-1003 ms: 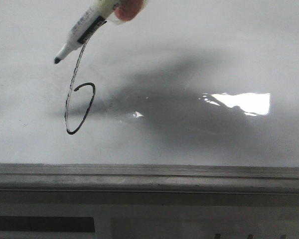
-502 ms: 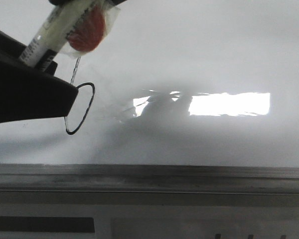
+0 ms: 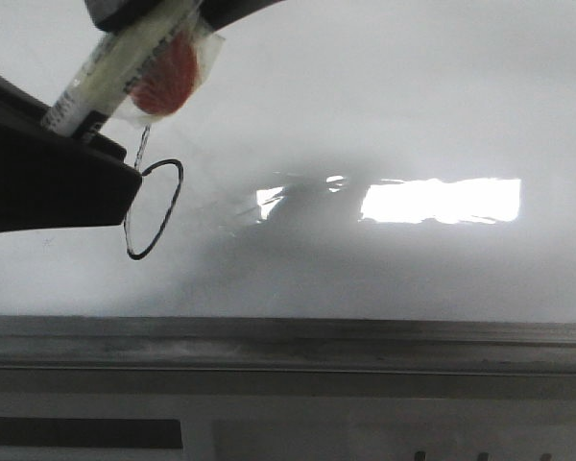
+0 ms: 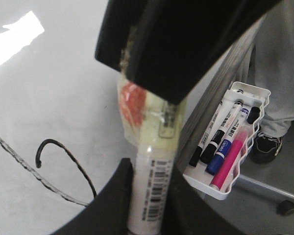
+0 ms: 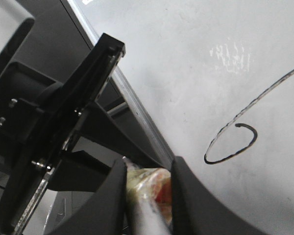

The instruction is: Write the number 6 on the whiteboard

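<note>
Overhead, both the left gripper (image 4: 149,196) and right gripper (image 5: 147,188) clenched one light, rigid, slippery marker (image 3: 110,72) mid-barrel, above the finished number 6 (image 3: 158,206).

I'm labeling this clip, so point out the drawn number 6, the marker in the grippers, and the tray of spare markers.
number 6 (image 3: 163,209): front view, right side of its loop.
marker (image 4: 149,183): left wrist view, white barrel at the barcode.
marker tray (image 4: 257,93): left wrist view, upper white rim.
</note>
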You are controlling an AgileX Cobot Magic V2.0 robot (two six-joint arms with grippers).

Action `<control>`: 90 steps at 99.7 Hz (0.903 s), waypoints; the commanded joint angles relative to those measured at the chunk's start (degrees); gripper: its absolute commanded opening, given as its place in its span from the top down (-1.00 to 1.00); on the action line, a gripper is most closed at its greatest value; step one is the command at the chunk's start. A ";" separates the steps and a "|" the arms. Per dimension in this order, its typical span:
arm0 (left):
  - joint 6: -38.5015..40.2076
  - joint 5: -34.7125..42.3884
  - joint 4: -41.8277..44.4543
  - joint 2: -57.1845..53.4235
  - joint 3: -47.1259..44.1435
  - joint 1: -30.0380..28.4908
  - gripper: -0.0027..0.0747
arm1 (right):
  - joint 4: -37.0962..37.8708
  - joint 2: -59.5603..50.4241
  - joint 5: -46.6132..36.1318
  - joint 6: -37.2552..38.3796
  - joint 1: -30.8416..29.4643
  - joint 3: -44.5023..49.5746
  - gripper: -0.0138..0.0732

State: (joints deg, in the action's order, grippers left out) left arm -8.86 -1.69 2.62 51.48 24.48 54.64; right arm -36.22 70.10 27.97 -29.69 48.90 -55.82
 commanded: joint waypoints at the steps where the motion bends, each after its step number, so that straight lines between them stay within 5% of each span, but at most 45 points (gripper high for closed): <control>1: 1.25 5.11 -1.33 -0.35 1.65 0.35 0.98 | -0.45 -0.92 0.25 -0.85 0.07 -1.67 0.82; 12: 1.25 5.11 -1.33 -0.35 1.65 1.08 0.98 | -0.45 -0.92 0.23 -0.85 0.07 -1.67 0.53; 25: 1.93 4.53 -5.44 -0.35 1.65 1.33 0.98 | -0.33 -0.92 -2.65 -0.85 0.07 -1.67 -0.35; 30: 1.92 4.00 -8.36 -0.35 1.65 0.38 0.98 | -0.24 -0.92 -3.76 -0.85 0.07 -1.67 -0.49; 43: 1.92 3.23 -17.50 -0.35 1.65 -4.39 0.98 | -0.24 -0.92 -4.59 -0.85 0.07 -1.67 -0.44; 60: 1.92 1.16 -40.88 -0.14 1.65 -12.62 0.98 | -0.24 -0.92 -4.26 -0.85 0.07 -1.67 -0.34; 90: 1.92 -3.37 -42.81 0.09 1.65 -18.45 0.98 | -0.24 -0.92 -4.22 -0.85 0.07 -1.67 -0.34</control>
State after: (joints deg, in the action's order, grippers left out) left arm -7.38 -7.30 -39.28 51.52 24.48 36.80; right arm -35.97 70.10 26.68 -29.69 48.90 -55.82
